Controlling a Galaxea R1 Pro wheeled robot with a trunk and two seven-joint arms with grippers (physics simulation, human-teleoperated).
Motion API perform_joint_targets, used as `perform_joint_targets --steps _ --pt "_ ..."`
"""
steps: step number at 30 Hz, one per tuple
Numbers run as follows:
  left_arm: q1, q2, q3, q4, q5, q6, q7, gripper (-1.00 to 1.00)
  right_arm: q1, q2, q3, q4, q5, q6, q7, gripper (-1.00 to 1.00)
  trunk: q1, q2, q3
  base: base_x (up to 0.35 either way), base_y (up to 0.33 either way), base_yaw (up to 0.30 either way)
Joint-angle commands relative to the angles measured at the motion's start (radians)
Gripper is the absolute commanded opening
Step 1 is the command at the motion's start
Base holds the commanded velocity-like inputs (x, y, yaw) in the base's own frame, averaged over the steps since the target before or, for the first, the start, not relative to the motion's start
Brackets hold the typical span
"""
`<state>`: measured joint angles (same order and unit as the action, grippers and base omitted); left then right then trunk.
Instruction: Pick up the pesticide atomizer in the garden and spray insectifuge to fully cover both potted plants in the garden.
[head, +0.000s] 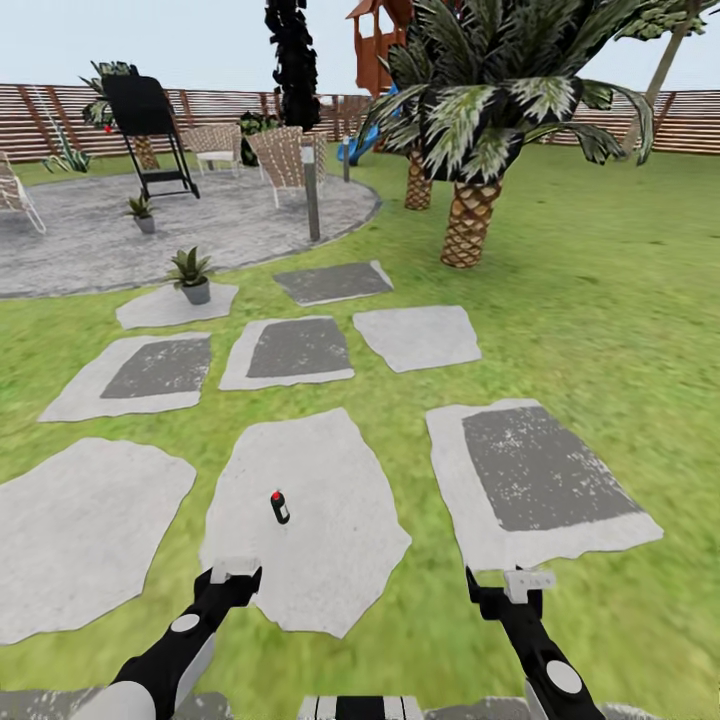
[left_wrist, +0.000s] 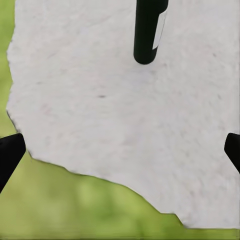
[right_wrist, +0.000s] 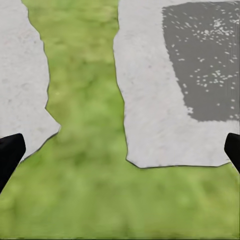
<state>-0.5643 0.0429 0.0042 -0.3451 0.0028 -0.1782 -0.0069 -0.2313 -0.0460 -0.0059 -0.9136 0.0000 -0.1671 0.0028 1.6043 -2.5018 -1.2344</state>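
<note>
Seemingly the robot has drawn up facing the pesticide atomizer (head: 280, 507), which in the head view stands upright on a pale stepping stone (head: 330, 480) amid the lawn (head: 560, 300), red top uppermost, just ahead of the left gripper (head: 233, 572) and untouched by it; the left arm is the nearer one, so I judge it the likelier to make the pick; the right gripper (head: 528, 581) hovers over grass beside another stone with a dark patch (head: 545, 480), well apart from the bottle; both potted plants sit further off, one (head: 191, 275) on a small stone at the patio's edge, the other (head: 142, 212) on the round grey patio (head: 220, 225) itself, so a drive forward will be needed after the grasp; a big palm (head: 470, 215), chairs and a slatted fence (head: 620, 125) stand behind.

From the left wrist view, the atomizer's (left_wrist: 147, 32) dark body and white label lie ahead between the two fingertips (left_wrist: 10, 152), which sit at opposite edges of the picture; the jaws are spread wide and hold nothing, presumably readied to close round the slim bottle; the stone (left_wrist: 100, 100) lies beneath.

From the right wrist view, fingertips (right_wrist: 10, 152) likewise stand far apart, empty, above a strip of grass (right_wrist: 85, 100) between two stones.
</note>
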Motion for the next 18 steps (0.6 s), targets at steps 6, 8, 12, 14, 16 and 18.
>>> perform_joint_targets --steps 6,8,12,14,16,18 --pt "0.000 0.000 0.000 0.000 0.000 -0.005 -0.001 1.00 0.000 0.000 0.000 0.001 0.000 -0.003 0.000 1.00 0.002 -0.002 -0.034 0.000 0.000 0.000" --pt "0.000 0.000 -0.002 0.001 0.000 -0.027 -0.001 1.00 0.000 0.000 0.000 0.001 0.000 -0.003 0.000 1.00 0.003 -0.002 -0.044 0.000 0.000 0.000" --pt "0.001 0.000 -0.002 0.011 0.001 -0.098 -0.001 1.00 0.000 0.000 0.000 0.001 0.000 -0.002 0.000 1.00 0.005 -0.003 -0.064 0.000 0.000 0.000" --pt "0.001 0.000 -0.001 0.012 0.002 -0.105 -0.001 1.00 0.000 0.000 0.000 0.002 0.001 -0.003 0.000 1.00 0.005 -0.003 -0.064 0.000 0.000 0.000" --pt "0.001 0.000 -0.002 0.012 0.002 -0.109 -0.001 1.00 0.000 0.000 0.001 0.002 0.001 -0.003 0.000 1.00 0.005 -0.003 -0.065 0.000 0.000 0.000" --pt "0.001 0.000 -0.003 0.013 0.001 -0.113 -0.001 1.00 0.000 0.000 0.001 0.002 0.002 -0.003 0.000 1.00 0.005 -0.003 -0.065 0.000 0.000 0.000"
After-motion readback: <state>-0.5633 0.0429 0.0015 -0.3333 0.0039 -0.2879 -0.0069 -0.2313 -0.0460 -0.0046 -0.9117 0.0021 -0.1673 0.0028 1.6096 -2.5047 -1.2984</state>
